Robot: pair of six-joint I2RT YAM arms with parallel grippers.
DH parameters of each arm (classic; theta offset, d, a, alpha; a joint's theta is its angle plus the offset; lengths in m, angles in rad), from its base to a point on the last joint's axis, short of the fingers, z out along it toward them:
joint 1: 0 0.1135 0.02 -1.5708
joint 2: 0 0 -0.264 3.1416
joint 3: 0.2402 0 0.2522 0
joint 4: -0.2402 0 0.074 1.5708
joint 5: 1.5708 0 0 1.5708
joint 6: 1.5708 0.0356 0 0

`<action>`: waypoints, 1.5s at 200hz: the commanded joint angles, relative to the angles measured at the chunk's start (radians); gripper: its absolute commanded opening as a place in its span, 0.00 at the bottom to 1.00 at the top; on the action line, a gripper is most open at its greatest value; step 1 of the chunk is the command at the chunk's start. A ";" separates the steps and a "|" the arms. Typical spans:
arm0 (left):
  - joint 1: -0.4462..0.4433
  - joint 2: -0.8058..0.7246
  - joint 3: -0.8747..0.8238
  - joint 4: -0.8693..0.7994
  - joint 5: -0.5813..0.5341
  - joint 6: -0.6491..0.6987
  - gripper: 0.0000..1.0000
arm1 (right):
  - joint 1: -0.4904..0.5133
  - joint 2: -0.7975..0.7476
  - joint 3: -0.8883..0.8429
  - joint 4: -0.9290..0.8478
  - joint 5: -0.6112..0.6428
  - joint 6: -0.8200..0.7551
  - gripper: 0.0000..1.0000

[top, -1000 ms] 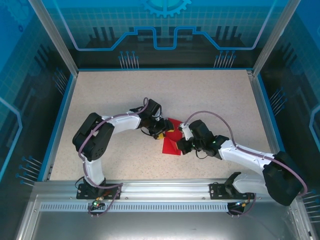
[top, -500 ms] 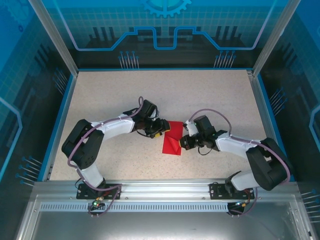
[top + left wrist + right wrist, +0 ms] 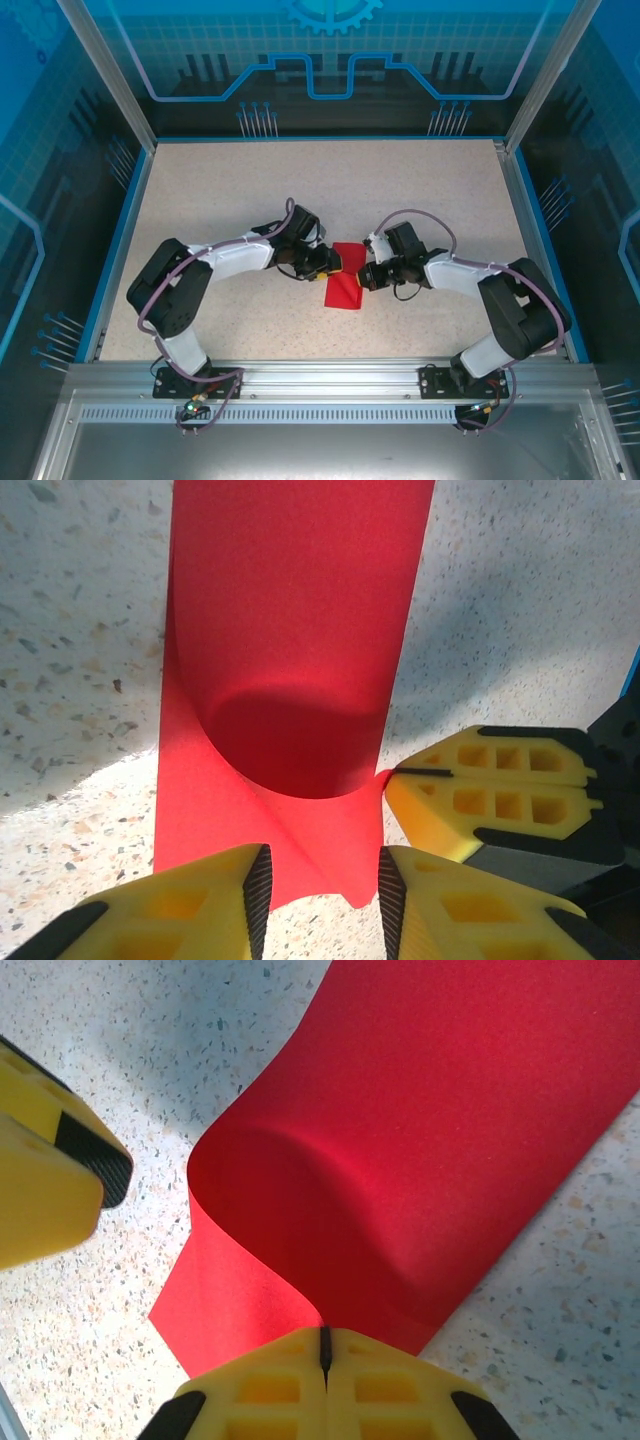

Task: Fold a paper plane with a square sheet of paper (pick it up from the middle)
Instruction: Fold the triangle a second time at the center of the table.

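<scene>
Paper: the square sheet of paper lies near middle of the table, between both grippers. It is not flat; one part bends up and over in a soft curve, no sharp crease there. The lower layer rests on the tabletop.
L gripper: the left gripper has its jaws apart w/ a clear gap. The near edge of the sheet sits beyond that gap, and the pads are not pressed on it.
R gripper: the right gripper has its fingers fully together, pinching the edge of the sheet where it begins to curl up.
Grippers: close together, tips facing across the sheet's end.
</scene>
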 commanded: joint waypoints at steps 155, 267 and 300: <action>-0.055 0.094 0.087 0.025 0.076 -0.001 0.28 | -0.016 0.066 0.076 -0.094 0.075 -0.041 0.04; -0.055 0.113 -0.004 0.231 0.138 -0.122 0.16 | -0.015 0.069 0.071 -0.094 0.104 -0.034 0.04; -0.055 0.110 -0.037 0.276 0.145 -0.154 0.00 | -0.015 0.066 0.070 -0.093 0.106 -0.034 0.04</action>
